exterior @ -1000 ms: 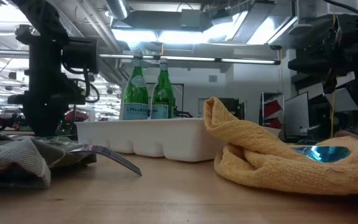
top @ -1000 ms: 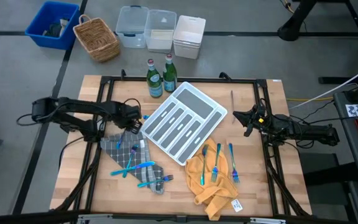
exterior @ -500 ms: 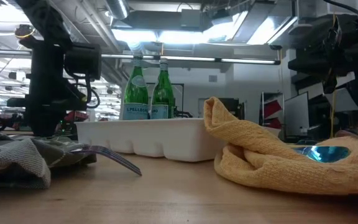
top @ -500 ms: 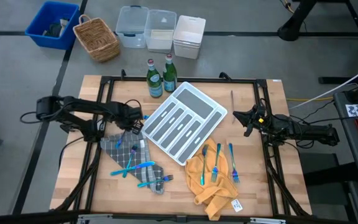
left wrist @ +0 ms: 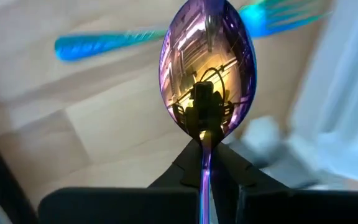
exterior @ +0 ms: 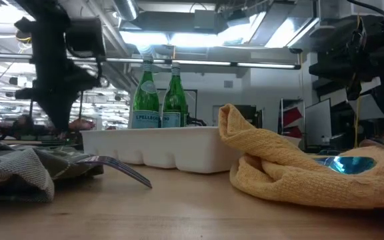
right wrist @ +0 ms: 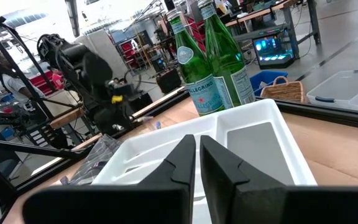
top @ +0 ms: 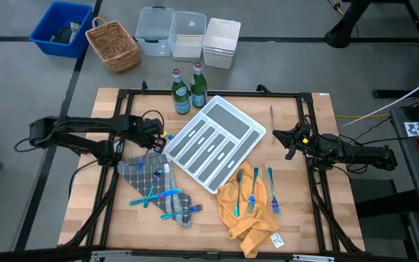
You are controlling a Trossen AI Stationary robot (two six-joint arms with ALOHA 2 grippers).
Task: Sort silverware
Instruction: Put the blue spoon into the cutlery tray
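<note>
A shiny spoon [left wrist: 207, 68] with a purple-gold mirrored bowl fills the centre of the left wrist view, its thin handle running down between the left gripper's [left wrist: 207, 163] two dark fingers, which are clamped on it. Behind the bowl, near the top of that frame, a blurred blue utensil [left wrist: 104, 43] lies on the wood.

In the high view the left gripper [top: 153, 137] sits left of centre, just beside the left edge of the white divided tray [top: 217, 143] and at the upper end of the grey checked cloth [top: 151, 182]. The rest of the silverware lies in two groups lower in the frame: blue and teal pieces [top: 157, 196] crossed on the grey cloth at lower left, and several more pieces [top: 254, 191] side by side on the orange cloth [top: 247, 211] at lower centre, just below the tray.

The right gripper [top: 288, 140] hangs right of centre, near the tray's right corner and apart from the utensils on the cloths; in the right wrist view its fingers [right wrist: 182, 163] are pressed together with nothing between them.

Two green bottles [top: 188, 89] stand at the tray's upper left corner, and a thin dark stick [top: 272, 116] lies on the table [top: 93, 189] to the upper right of the tray.
</note>
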